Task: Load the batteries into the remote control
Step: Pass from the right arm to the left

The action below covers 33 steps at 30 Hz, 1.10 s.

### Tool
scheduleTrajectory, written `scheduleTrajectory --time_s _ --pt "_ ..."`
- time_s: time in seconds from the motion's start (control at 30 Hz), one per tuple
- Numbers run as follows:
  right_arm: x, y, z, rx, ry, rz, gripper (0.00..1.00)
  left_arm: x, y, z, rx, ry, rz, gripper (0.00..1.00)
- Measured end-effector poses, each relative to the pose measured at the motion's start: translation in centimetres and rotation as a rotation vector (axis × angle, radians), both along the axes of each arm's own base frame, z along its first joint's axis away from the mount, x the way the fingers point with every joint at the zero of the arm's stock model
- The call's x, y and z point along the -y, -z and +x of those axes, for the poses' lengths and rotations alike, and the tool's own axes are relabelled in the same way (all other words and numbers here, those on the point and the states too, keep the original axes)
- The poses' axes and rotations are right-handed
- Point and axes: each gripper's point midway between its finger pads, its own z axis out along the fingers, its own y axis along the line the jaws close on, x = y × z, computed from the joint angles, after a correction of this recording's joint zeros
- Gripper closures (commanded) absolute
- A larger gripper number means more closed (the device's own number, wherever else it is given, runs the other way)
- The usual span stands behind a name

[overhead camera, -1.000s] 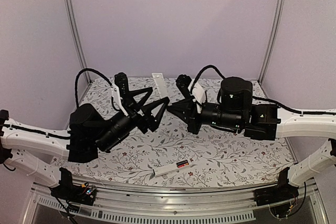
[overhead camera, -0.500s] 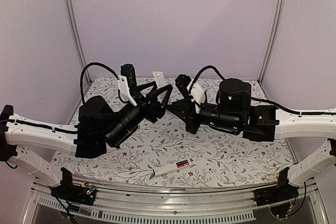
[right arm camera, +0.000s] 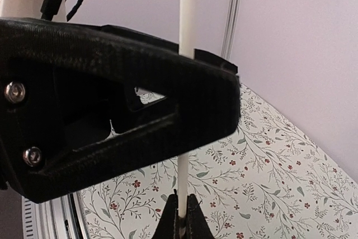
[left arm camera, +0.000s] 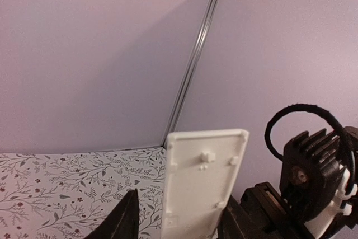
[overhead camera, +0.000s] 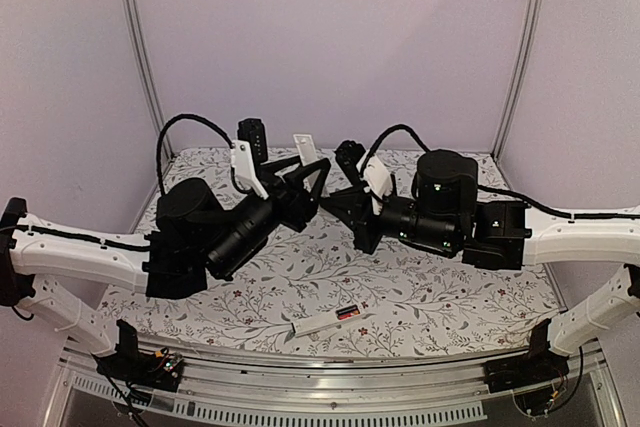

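We are watching a handover in mid-air, above the floral-patterned surface (overhead camera: 450,297); the right claw (right arm camera: 180,225) is pinching one end of a thin white plastic cover plate (left arm camera: 204,177), jaws closed tight on it, and is holding it upright; the left claw (left arm camera: 180,216) is straddling that same cover plate across its width, jaws parted, and we are seeing a sliver of gap on one side, so we are judging that it is not clamping yet; down at the near edge the slim, long white plastic remote control (overhead camera: 318,325) is lying flat on the surface, well apart from both claws, with nothing touching it; the two tiny batteries (overhead camera: 348,312), one red and one dark, are showing at its end toward the right arm, and from above they are looking seated side by side in the recess, though the view is too small for us to swear to it; so we are reckoning the loading itself is as good as done; what is remaining, by our reading, is passing the cover plate across, bringing it down to the remote control, and closing it over the compartment.
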Motion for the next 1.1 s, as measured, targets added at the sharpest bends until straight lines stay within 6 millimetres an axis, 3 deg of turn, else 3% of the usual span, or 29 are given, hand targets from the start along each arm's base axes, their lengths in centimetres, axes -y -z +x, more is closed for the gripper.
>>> scheduleTrajectory --time_s 0.5,0.77,0.83,0.93,1.1 --pt "0.1 0.5 0.1 -0.006 0.006 -0.018 1.00 0.4 0.2 -0.3 0.002 0.020 0.018 0.75" --pt "-0.1 0.6 -0.4 0.000 -0.021 -0.028 0.52 0.2 0.5 -0.9 0.036 0.042 0.019 0.82" --pt "-0.1 0.6 -0.7 0.001 -0.039 -0.032 0.35 -0.1 0.5 -1.1 0.055 0.049 0.032 0.82" --pt "0.3 0.2 -1.9 0.002 -0.096 -0.039 0.02 -0.9 0.0 -2.3 0.118 0.086 0.060 0.82" --pt "2.2 -2.8 -5.4 0.044 -0.248 -0.004 0.01 -1.7 -2.4 -5.2 0.277 0.197 0.098 0.82"
